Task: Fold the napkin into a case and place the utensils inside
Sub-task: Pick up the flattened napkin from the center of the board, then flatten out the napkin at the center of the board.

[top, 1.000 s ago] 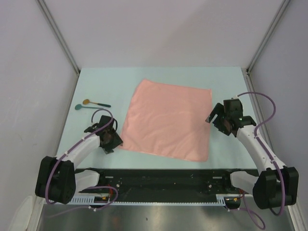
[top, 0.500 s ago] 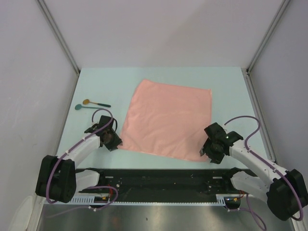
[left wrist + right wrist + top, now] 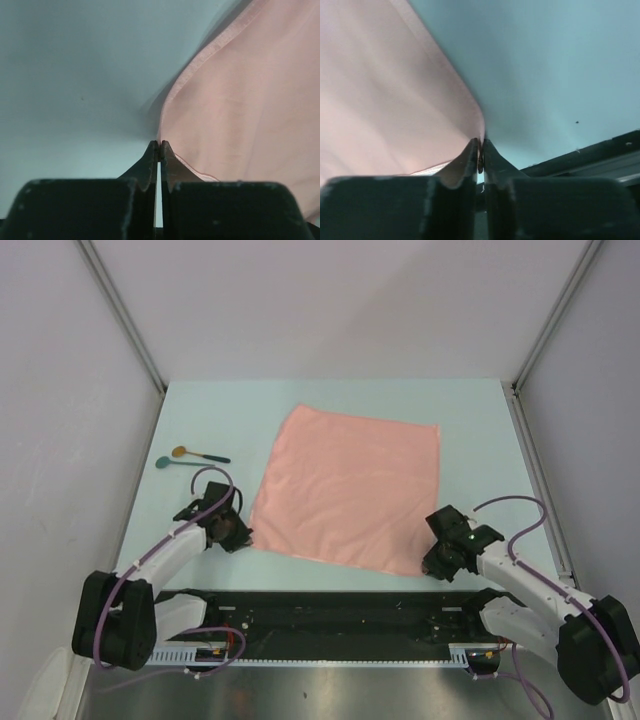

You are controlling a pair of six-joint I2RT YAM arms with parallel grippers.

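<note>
The pink napkin (image 3: 350, 490) lies flat and open on the pale blue table (image 3: 210, 410), in the middle and a bit to the right. It sits a little crooked, so its near left corner points at the left arm. The left gripper (image 3: 243, 537) is down low at that corner, and its two fingers are pressed tight together with the cloth edge caught at their tips. The right gripper (image 3: 428, 565) is down at the near right corner, and its fingers pinch the napkin's hem there too. Off the cloth, on the left side of the table, lie two small spoons just beside each other: the spoon with the golden bowl (image 3: 200, 455) and the spoon with the teal bowl (image 3: 170, 464). They rest a bit farther back than the left gripper. A black rail (image 3: 340, 610) runs along the near edge of the table. A purple cable (image 3: 515, 501) loops over the right arm. Plain grey walls (image 3: 330, 310) stand around the table.
</note>
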